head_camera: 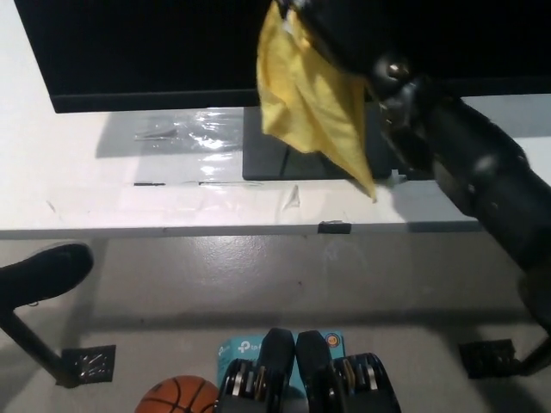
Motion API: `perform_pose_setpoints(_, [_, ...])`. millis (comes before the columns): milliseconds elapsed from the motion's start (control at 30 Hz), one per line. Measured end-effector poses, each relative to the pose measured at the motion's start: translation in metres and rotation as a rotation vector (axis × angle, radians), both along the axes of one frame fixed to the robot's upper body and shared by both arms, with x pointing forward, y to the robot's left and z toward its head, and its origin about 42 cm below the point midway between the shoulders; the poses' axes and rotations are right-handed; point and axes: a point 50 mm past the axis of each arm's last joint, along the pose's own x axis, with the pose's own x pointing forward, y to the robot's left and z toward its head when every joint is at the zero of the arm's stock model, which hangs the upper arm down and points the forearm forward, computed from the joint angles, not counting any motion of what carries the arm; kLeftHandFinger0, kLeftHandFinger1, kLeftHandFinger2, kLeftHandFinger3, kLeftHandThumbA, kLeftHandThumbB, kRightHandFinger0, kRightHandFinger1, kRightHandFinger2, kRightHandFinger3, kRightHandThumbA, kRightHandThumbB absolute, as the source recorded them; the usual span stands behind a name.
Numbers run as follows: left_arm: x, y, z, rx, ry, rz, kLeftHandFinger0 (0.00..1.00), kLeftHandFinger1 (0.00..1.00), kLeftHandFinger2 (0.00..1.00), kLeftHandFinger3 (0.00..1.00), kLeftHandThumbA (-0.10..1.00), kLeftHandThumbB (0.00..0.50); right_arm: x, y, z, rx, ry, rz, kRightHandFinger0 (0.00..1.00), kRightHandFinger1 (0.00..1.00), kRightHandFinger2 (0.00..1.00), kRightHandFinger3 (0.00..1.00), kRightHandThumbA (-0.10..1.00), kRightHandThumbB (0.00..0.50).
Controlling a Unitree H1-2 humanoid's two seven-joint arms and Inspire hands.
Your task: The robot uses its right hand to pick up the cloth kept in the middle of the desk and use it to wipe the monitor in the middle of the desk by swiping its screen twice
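I take the monitor (146,52) as my landmark: a wide, flat black panel with a thin bezel, filling the top of the head view and standing on the white table (86,189). Its dark rectangular base (284,159) rests on the table directly below the panel's middle.

My right robot hand (331,30) is raised in front of the monitor screen, right of its centre, at the top edge of the view. It is closed around the cloth (306,99), gripping it at its upper end. The cloth is yellow, soft and crumpled, with a fuzzy weave. It hangs down from the robot hand in loose folds across the lower part of the screen and over the base, tapering to a point that ends just in front of the base, near its right end. Whether the cloth touches the screen, I cannot tell.

The black right arm runs from the monitor's lower edge out toward the bottom right. My left robot hand is out of view.

Left of the base, the table surface carries a glossy, wrinkled, transparent film (185,138). Below the table edge, on the grey floor, an orange basketball (176,397) sits at the bottom.
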Motion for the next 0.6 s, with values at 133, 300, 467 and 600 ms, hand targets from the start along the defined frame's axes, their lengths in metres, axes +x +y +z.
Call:
perform_pose_setpoints(133, [0.000, 0.002, 0.000, 0.000, -0.002, 0.008, 0.75, 0.70, 0.86, 1.00, 0.75, 0.138, -0.022, -0.030, -0.030, 0.022, 0.028, 0.008, 0.00, 0.01, 0.37, 0.55, -0.10, 0.176])
perform_pose_setpoints(300, [-0.004, 0.003, 0.000, 0.001, 0.004, 0.014, 0.80, 0.73, 0.87, 1.00, 0.75, 0.135, -0.043, -0.077, -0.077, -0.008, 0.127, -0.072, 0.00, 0.00, 0.34, 0.46, -0.10, 0.141])
perform_pose_setpoints(467, [-0.004, 0.003, 0.001, 0.002, 0.002, 0.014, 0.81, 0.74, 0.87, 1.00, 0.77, 0.129, -0.045, -0.111, -0.114, -0.059, 0.219, -0.174, 0.00, 0.00, 0.35, 0.41, -0.10, 0.126])
perform_pose_setpoints(600, [-0.001, 0.003, 0.006, -0.001, -0.020, 0.013, 0.78, 0.73, 0.86, 1.00, 0.78, 0.140, -0.044, -0.132, -0.139, -0.099, 0.279, -0.259, 0.00, 0.00, 0.43, 0.49, -0.10, 0.050])
